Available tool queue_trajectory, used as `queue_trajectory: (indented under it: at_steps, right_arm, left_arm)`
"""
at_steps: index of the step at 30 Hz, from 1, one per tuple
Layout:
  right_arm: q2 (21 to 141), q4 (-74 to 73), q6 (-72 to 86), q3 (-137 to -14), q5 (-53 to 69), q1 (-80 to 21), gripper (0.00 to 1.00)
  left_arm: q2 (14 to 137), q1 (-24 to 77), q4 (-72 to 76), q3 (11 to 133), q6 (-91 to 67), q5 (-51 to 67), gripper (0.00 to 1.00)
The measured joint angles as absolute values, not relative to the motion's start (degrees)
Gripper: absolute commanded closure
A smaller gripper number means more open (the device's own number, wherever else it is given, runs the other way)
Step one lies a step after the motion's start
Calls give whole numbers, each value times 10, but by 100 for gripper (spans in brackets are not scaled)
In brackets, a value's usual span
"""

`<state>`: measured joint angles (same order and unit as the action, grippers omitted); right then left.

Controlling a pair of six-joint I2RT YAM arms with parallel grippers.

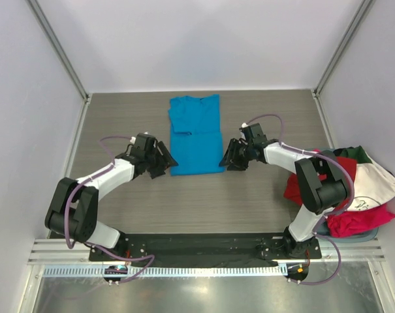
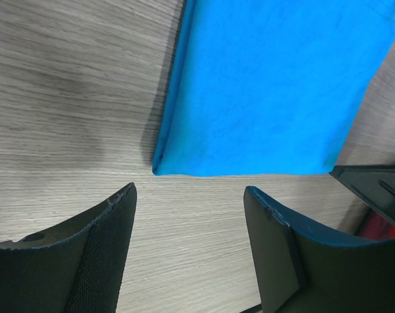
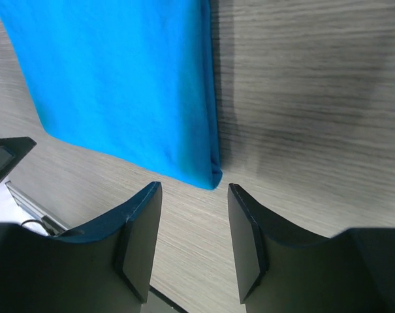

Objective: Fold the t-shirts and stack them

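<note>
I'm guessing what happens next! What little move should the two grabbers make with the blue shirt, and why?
Probably both should ease forward and pinch the near corners of the blue t-shirt. The left gripper and right gripper are open and empty, each just short of a corner. The shirt lies as a long strip, so it likely needs folding in half.

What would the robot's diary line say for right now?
blue t-shirt: folded narrow, flat | left gripper: open, by its near-left corner | right gripper: open, by its near-right corner | other shirts: heaped at right
</note>
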<state>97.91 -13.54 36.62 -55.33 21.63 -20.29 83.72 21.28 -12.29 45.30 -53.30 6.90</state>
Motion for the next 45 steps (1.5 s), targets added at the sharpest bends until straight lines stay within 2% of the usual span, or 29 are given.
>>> queue_trajectory:
  at_steps: [8,11,12,13,17,20,22,33,37,41,45]
  right_arm:
    - [1024,-104,375,-553,234,-204,63]
    - [1030,-94,377,-553,239,-204,77]
    - [1034,-92,377,-553,240,-205,90]
    - [1037,-90,376,-553,240,-205,98]
    - [1040,-86,377,-552,244,-205,99]
    - [1040,-83,376,-550,244,-205,99]
    - [1040,-82,376,-549,246,-205,99]
    - [1040,-76,376,-546,249,-205,99]
    - [1040,-74,376,-545,250,-205,99]
    - [1040,-73,376,-544,253,-205,99]
    - [1039,-71,377,-541,257,-205,99]
  left_arm:
    - [868,213,-112,453,-536,91,38]
    - [880,213,-109,453,-537,98,39]
    - [881,213,-109,453,-537,100,39]
    - [881,213,-109,453,-538,102,39]
    - [883,213,-100,453,-538,108,41]
    - [891,213,-95,452,-538,112,48]
    - [899,212,-93,450,-538,113,56]
    - [917,202,-72,440,-541,127,62]
    - [922,193,-63,437,-545,131,74]
    - [932,186,-52,435,-554,133,100]
    - [934,186,-42,432,-555,136,100]
